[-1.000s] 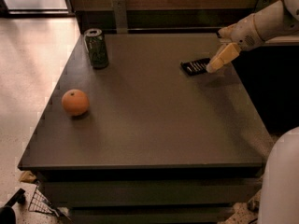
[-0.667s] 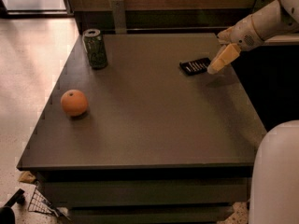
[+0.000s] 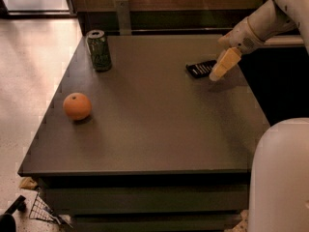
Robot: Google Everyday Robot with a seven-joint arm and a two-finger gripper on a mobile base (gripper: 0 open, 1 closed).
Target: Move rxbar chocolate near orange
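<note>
The rxbar chocolate (image 3: 200, 69), a flat black wrapper with white lettering, lies on the dark table (image 3: 159, 129) at the far right. My gripper (image 3: 217, 74) hangs from the white arm that comes in from the upper right. Its yellowish tip sits right at the bar's right end, low over the table. The orange (image 3: 77, 106) rests on the left side of the table, far from the bar and the gripper.
A green drink can (image 3: 98, 50) stands at the table's far left corner. A white rounded part of the robot (image 3: 282, 178) fills the lower right. A wall and a clear upright stand (image 3: 123, 16) run behind the table. Light floor lies to the left.
The gripper stays at the bar's right end, shifted only slightly. The white robot part at the lower right has risen and fills more of the view. Bar, orange and can have not moved.
</note>
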